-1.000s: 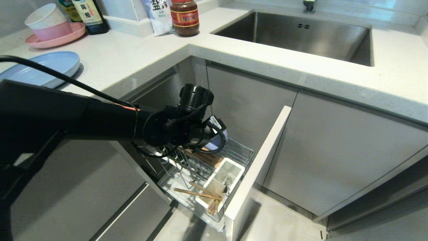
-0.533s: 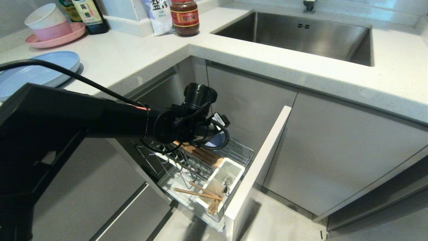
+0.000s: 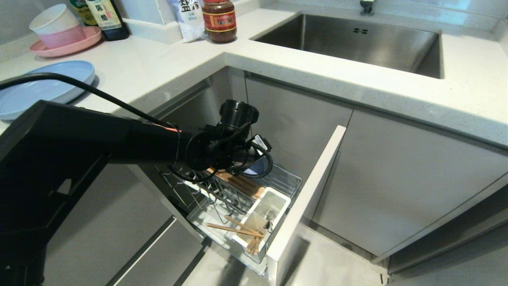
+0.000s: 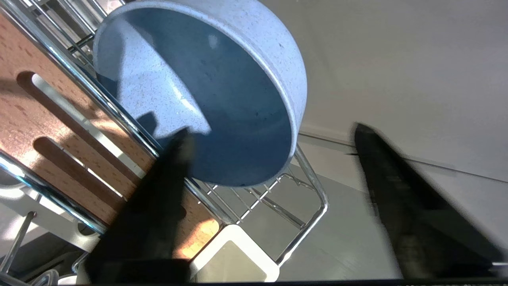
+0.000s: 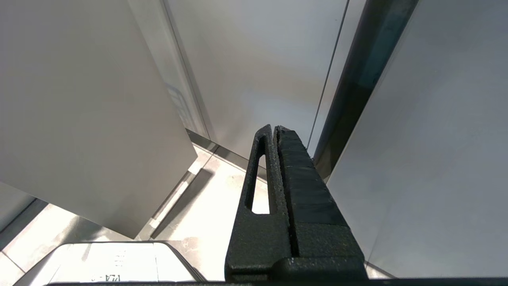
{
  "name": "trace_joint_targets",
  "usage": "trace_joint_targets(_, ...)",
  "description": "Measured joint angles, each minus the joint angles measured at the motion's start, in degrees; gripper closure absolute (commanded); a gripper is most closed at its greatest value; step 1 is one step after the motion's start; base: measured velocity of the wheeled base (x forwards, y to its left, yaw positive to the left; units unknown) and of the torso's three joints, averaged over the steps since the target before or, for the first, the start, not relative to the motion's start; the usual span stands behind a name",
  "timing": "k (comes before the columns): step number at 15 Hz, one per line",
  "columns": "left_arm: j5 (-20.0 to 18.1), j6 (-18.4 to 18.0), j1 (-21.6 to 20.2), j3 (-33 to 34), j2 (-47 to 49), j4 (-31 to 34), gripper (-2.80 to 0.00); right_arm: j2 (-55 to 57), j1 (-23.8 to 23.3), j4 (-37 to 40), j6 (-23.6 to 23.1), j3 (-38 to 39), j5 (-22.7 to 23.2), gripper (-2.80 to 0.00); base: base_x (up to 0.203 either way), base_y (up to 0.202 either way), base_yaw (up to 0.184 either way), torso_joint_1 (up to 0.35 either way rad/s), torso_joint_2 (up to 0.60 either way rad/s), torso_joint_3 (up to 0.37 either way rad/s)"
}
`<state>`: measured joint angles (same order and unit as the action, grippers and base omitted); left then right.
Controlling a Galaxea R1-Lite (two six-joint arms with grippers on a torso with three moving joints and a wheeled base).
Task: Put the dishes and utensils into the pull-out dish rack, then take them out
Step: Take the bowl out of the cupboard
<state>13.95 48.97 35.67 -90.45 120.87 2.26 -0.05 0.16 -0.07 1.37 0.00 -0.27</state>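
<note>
Head view: left arm reaches down over the pulled-out dish rack [image 3: 242, 206]; its pincer is hidden behind the wrist here; a sliver of the blue-grey bowl [image 3: 254, 169] shows under the wrist at the rack's far end; chopsticks [image 3: 238, 229] lie across the white cup [image 3: 262, 216] near the front panel, fork and spoon dim inside it; blue plate [image 3: 43, 88] sits on the table [image 3: 158, 63], not in the rack, so loading looks unfinished or unloading is partly done; I cannot tell which.

Left wrist view: bowl [image 4: 206, 91] leans tilted on the chrome wires beside the slotted wooden strip [image 4: 59, 131]; left pincer [image 4: 274, 151] stands released, fingers spread wide, one finger [image 4: 158, 198] in front of the bowl's lower rim and the wires, the other well clear on the outer side; contact with the rim cannot be judged.

Risks, as judgement: the bowl rests on few wires, so a nudge from the near finger could roll it off the end of the rack; closing off-centre on the curved wall may squeeze it out; the finger may snag a wire.

Right wrist view: right pincer [image 5: 274, 131] clenched on nothing, parked low beside the cabinet doors [image 5: 79, 99]; no risk from it.
</note>
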Motion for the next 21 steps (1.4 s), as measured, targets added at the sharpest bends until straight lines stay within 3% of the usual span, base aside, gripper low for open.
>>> trace_joint_targets(21,0.00,0.17,0.63,-0.25,-4.15,0.11,0.00,0.02,0.00,0.00,-0.02,0.00,0.00,0.00,0.000,0.000,0.000,0.000,0.00,0.000)
